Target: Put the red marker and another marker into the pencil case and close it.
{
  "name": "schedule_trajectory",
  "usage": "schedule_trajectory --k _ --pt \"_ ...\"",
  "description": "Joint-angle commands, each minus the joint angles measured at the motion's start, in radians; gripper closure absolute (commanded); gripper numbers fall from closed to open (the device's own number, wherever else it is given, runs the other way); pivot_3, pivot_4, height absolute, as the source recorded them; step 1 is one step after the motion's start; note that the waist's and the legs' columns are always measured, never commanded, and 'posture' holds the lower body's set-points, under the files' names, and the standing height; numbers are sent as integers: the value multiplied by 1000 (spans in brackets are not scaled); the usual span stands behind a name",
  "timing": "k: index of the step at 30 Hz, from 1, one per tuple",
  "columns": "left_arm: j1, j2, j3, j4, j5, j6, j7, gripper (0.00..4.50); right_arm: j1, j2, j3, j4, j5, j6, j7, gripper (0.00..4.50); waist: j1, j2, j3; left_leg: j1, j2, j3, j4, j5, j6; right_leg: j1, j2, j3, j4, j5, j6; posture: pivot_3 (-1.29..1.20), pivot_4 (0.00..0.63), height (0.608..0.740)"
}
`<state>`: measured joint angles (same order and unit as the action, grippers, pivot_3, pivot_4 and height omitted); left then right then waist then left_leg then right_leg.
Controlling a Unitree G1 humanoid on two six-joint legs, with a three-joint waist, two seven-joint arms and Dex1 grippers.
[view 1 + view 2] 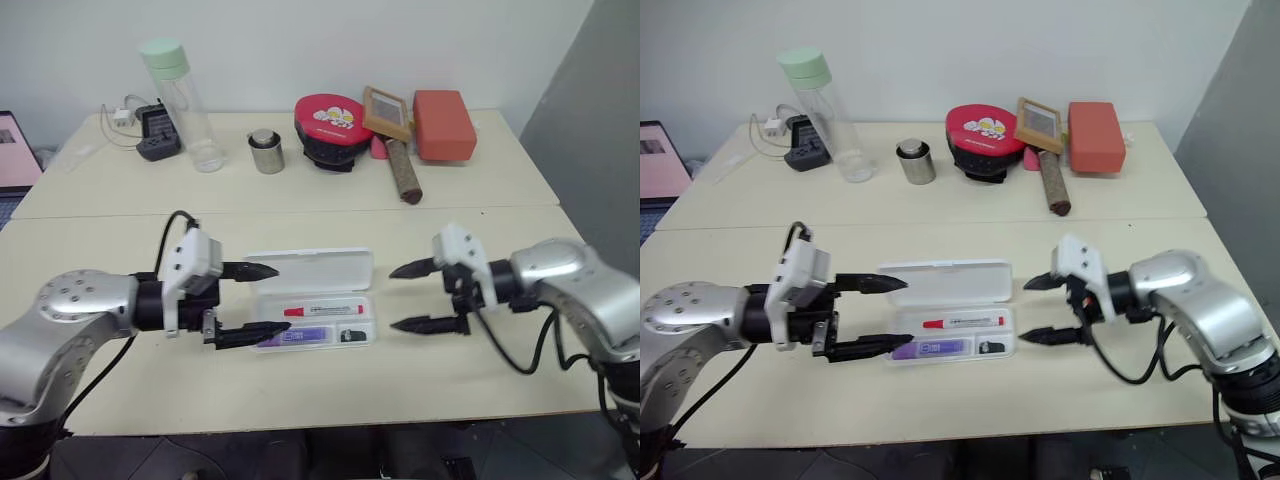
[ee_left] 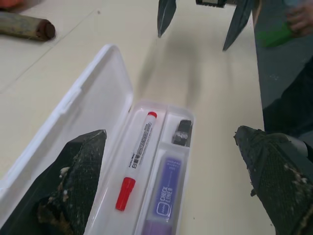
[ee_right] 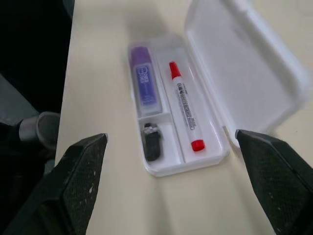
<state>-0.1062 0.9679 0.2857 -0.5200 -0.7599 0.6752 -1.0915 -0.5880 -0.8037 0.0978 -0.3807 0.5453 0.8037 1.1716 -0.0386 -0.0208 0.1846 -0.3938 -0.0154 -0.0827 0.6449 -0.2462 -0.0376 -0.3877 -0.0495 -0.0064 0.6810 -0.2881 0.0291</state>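
Note:
The white pencil case (image 1: pixel 320 268) lies open in the middle of the near table, its lid leaning back at a slant. In the tray's far slot lies the red marker (image 1: pixel 322 310). The purple marker (image 1: pixel 297 336) rests in the near slot, with a small dark piece (image 3: pixel 151 142) beside it. My left gripper (image 1: pixel 280 298) is open at the case's left end, one finger over the lid and one over the tray. My right gripper (image 1: pixel 393 298) hangs open just right of the case, above the table and holding nothing. Both point inward at each other.
Along the back table stand a clear bottle with a green lid (image 1: pixel 183 105), a black charger (image 1: pixel 157 135), a metal cup (image 1: pixel 266 152), a red round pouch (image 1: pixel 334 128), a wooden picture frame, a brown roll (image 1: pixel 403 170) and a red box (image 1: pixel 443 124). A laptop (image 1: pixel 15 150) sits far left.

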Motion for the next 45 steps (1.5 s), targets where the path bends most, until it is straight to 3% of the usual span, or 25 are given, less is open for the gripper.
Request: schedule_trajectory --k 1,7,14,22,33,45 --pt "23 22 111 -24 -46 19 15 0 -188 96 2 181 -42 -46 -75 1246 -5 0 0 1 2 1 0 0 0 0 1 0 0 1 -1 0 150 740" --pt "42 22 218 2 -83 44 48 0 -446 275 188 568 -265 -193 -123 2753 -9 0 0 1 8 3 -1 0 0 -1 12 0 0 2 -6 0 150 740" --pt "84 17 294 -26 -127 71 82 0 -563 452 322 860 -418 -345 -83 4491 -9 1 1 -3 9 2 0 0 -1 -4 12 0 0 2 -7 0 150 740" --pt "131 25 349 -44 -141 85 100 0 -563 485 338 803 -455 -350 -5 4491 6 1 1 -3 9 1 0 0 -2 -4 12 0 0 2 -7 0 150 740" --pt "128 40 336 -25 -130 73 93 0 -431 419 398 484 -454 -253 84 4491 7 1 1 -2 9 1 0 0 -2 -4 12 0 0 2 -7 0 150 740" --pt "80 59 290 4 -124 66 72 0 -285 342 499 294 -477 -239 118 4491 6 1 1 -2 9 1 -1 0 -2 -4 12 0 -1 2 -7 0 150 740"
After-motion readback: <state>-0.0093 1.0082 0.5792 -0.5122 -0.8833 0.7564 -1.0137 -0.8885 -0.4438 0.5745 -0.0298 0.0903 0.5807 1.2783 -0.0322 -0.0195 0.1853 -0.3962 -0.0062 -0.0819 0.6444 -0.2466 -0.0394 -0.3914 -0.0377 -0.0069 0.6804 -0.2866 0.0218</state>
